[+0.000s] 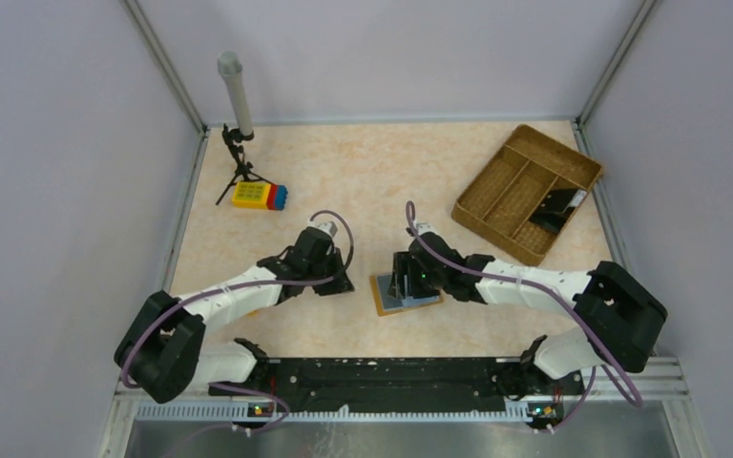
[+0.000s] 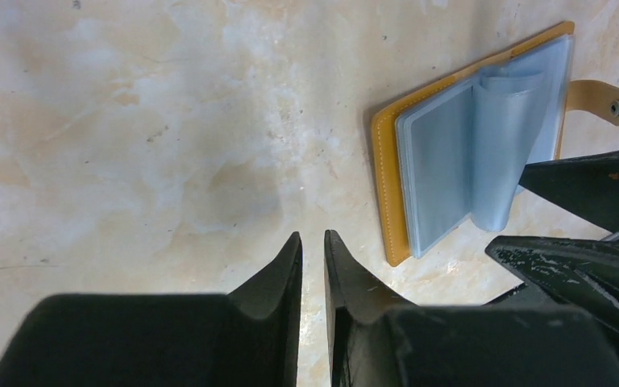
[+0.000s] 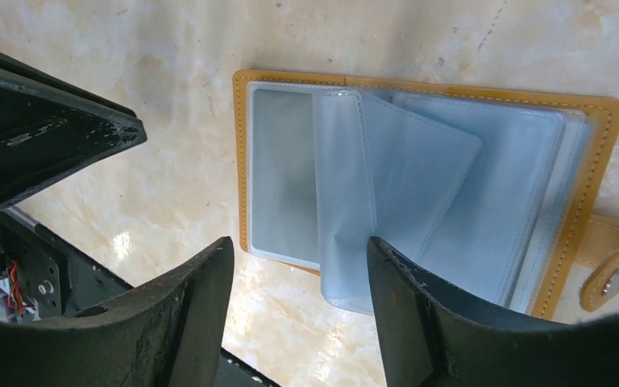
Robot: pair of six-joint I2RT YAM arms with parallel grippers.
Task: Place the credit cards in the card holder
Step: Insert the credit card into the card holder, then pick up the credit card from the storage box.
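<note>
**Holder lies open under the right gripper; cards wait in the tray**

The card holder (image 3: 282,177) lies open and flat on the table, tan cover down, with its clear plastic sleeves (image 3: 419,169) fanned upward. They look empty. One sleeve curls up off the stack.

The right gripper (image 3: 298,258) hangs directly over the holder's near edge with its jaws spread wide and nothing between them. Whether a fingertip touches the curled sleeve cannot be told. The holder's long axis runs in line with the jaw opening, and the snap strap (image 3: 608,262) juts from the end away from the left arm.

The left gripper (image 2: 313,254) sits low, just beside the holder on the side opposite the strap. Its jaws are nearly pressed together with only a thin slit left, and they pinch nothing.

The credit cards (image 1: 555,210) are well apart from the holder, beyond it and to its right. They lie as dark flat shapes with a paler edge in one compartment of the woven tray (image 1: 489,170); their number cannot be told. That puts them on the right arm's side, so by my judgement the right arm is better placed to fetch one.

A yellow, red and blue toy block (image 1: 260,196) stands far from the holder, beyond it and to its left. No brand or writing is legible; the marks on the block are too small to read.
</note>
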